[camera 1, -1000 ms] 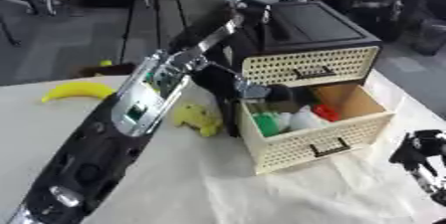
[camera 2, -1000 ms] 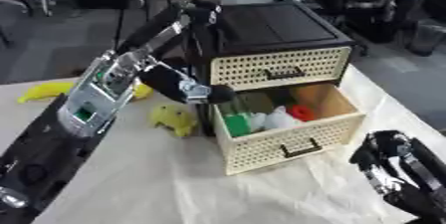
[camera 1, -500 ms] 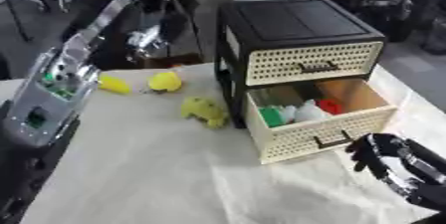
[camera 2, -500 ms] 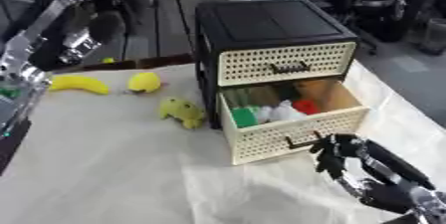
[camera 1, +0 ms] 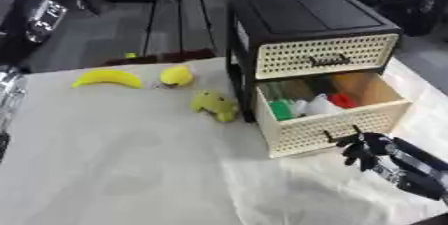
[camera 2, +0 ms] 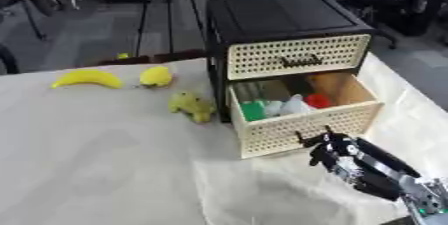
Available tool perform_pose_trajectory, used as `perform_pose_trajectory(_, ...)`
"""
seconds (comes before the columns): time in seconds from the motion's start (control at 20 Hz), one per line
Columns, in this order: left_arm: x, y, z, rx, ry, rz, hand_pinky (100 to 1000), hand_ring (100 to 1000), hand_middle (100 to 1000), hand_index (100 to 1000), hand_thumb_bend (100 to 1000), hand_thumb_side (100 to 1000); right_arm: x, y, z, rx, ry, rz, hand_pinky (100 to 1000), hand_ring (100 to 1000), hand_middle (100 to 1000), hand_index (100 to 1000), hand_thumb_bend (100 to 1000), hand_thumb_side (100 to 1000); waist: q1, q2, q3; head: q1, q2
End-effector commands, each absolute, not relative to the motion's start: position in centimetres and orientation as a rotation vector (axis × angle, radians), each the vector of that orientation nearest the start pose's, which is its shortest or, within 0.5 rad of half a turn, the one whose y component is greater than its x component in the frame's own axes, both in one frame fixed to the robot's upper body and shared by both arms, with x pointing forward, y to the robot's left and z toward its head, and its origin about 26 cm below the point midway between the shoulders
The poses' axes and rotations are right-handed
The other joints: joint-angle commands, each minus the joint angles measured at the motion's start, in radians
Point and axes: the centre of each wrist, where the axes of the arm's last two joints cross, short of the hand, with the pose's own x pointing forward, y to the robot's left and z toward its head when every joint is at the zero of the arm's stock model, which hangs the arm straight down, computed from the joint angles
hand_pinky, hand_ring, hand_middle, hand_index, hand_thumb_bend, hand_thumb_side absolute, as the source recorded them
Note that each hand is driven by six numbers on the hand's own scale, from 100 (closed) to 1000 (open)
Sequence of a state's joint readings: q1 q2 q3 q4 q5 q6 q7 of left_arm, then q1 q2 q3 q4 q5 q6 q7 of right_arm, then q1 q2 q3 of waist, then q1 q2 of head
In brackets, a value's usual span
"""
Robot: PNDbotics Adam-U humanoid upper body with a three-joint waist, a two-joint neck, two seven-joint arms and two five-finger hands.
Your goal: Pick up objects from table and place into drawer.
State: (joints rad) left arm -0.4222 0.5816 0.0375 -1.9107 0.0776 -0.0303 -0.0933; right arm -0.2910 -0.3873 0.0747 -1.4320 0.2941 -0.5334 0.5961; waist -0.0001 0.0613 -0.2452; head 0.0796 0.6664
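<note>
**Open lower drawer, three yellow things on the cloth, right hand at the drawer front**

The small cabinet with a black frame and cream perforated drawer fronts (camera 1: 311, 44) stands at the far right of the white cloth-covered tabletop (camera 1: 114, 169). Its upper drawer (camera 1: 319, 55) is closed. Its lower drawer (camera 1: 337, 116) is pulled out toward the camera, and inside it lie a green thing (camera 1: 280, 109), a pale whitish thing (camera 1: 317, 105) and a red thing (camera 1: 344, 100), side by side near the drawer's front wall; behind them the drawer's brown inside shows.

Just left of the cabinet's lower left corner sits a yellow-green soft toy (camera 1: 214, 105), near the cabinet but whether it touches it I cannot tell. Farther left and farther back from the cabinet lies a rounded yellow lemon-like fruit (camera 1: 176, 75), and left of that again a curved yellow banana (camera 1: 107, 78), well apart from the cabinet.

The robot's black right hand (camera 2: 337, 155) comes in from the lower right, just in front of the open drawer's front panel and close to its dark handle (camera 2: 311, 136). Its fingers are curled, and nothing shows between them; I cannot tell whether they touch the handle.

Of the left arm a silver and black part (camera 1: 10, 94) shows at the picture's left edge, far from the cabinet; the left hand itself shows in the upper left corner, held high above the table.
</note>
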Motion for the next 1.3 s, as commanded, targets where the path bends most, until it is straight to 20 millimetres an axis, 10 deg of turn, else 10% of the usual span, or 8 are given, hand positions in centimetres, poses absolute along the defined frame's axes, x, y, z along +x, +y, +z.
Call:
perform_pose_trajectory(0.05,30.9,31.1,26.3,0.344,-2.314,-0.628,625,467,551,679,477,757,35.5,-32.0,6.9,-0.109,-1.776,1.411,488,758,808,668,100,1000,0.004,-0.014,0.007,-0.003,0.012)
perform_pose_trajectory(1.3,30.0,31.5,25.5,0.363,-2.326,-0.521,625,470,551,687,482,751,38.9,-35.6,5.1,-0.428,-1.555,1.529,543,775,788,700,100,1000,0.023,-0.022,0.073,-0.019,0.026)
